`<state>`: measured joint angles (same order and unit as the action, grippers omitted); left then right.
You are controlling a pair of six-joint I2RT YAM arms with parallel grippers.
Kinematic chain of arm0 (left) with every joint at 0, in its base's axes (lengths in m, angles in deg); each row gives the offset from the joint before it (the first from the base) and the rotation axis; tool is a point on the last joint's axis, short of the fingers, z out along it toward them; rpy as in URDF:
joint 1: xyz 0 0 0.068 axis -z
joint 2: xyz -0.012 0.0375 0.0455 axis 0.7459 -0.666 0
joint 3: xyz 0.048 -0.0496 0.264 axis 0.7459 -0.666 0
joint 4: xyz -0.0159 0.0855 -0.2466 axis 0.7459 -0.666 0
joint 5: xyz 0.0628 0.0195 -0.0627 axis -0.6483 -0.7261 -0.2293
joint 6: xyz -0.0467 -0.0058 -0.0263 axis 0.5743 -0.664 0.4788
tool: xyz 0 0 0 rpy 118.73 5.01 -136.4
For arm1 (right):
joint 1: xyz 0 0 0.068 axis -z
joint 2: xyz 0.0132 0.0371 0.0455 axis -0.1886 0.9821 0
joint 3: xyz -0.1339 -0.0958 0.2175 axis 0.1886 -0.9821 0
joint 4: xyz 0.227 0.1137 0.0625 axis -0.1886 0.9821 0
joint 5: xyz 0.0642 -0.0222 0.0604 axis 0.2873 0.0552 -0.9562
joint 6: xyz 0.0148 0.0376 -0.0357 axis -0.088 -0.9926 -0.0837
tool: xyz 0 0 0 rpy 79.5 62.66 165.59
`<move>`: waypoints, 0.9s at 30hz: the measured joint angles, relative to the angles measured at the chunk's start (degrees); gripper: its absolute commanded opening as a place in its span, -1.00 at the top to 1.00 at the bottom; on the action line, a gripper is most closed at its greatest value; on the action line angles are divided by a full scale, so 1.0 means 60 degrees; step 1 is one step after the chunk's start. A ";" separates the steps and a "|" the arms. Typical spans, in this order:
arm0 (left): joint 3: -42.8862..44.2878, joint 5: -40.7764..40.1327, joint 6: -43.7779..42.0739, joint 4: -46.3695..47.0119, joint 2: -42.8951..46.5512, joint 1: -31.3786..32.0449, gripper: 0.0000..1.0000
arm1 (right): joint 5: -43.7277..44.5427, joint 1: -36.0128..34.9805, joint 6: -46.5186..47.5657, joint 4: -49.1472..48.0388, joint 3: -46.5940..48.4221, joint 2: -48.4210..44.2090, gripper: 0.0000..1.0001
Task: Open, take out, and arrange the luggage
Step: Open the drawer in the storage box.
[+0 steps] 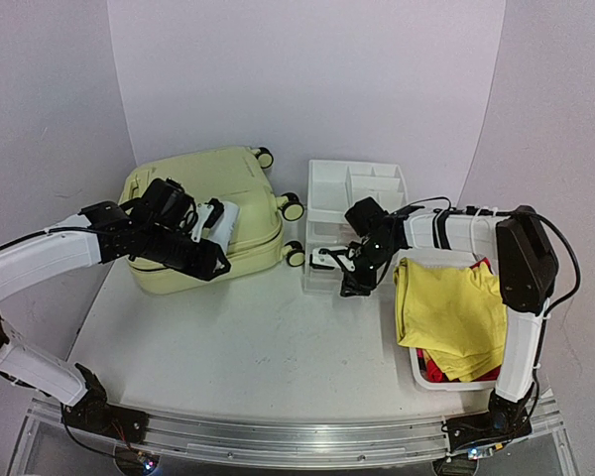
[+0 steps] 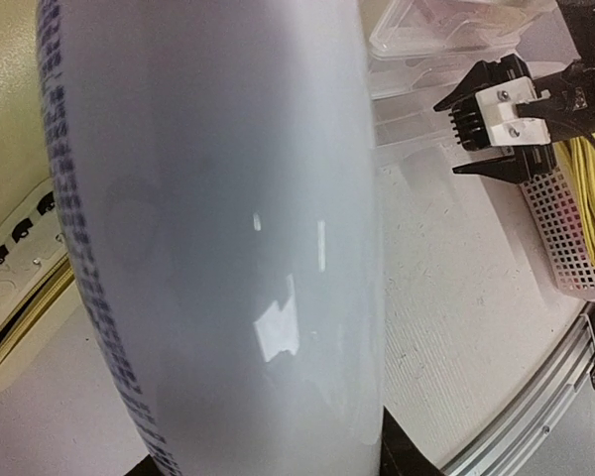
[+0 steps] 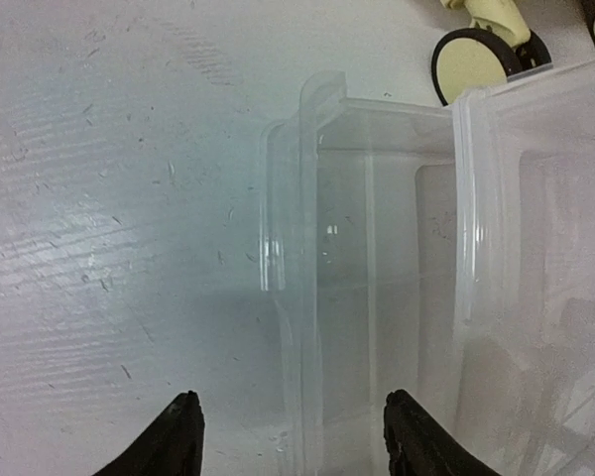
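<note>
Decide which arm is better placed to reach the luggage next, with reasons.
Left, probably: the left gripper hangs over the luggage, though it must first set down the white object it grips. The open right gripper is low at a clear container's wall, away from it.

No words, numbers or signs to read anywhere. Just rows of tiny blue marks down one edge of the white thing (image 2: 218,238) in the left wrist view, too blurry to read.

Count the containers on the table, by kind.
Suitcase: 1
Organizer: 1
Clear bin: 1
Mesh basket: 1
Total: 4
</note>
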<state>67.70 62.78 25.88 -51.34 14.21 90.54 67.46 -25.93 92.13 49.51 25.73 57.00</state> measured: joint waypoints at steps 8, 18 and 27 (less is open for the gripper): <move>0.0000 0.0372 0.0029 0.0015 -0.0248 0.0000 0.33 | -0.0248 -0.0025 -0.0175 0.0335 0.0000 -0.0004 0.84; 0.0000 0.0612 0.0200 0.0120 -0.0251 0.0000 0.32 | -0.0492 0.0004 -0.0448 0.0317 0.0222 -0.0015 0.88; 0.0000 0.0616 0.0262 0.0131 -0.0251 0.0000 0.32 | -0.0222 0.0091 -0.0477 0.0204 0.0262 -0.0015 1.00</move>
<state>67.70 66.47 27.45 -50.55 12.71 90.54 66.13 -25.38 89.26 50.73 27.30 56.91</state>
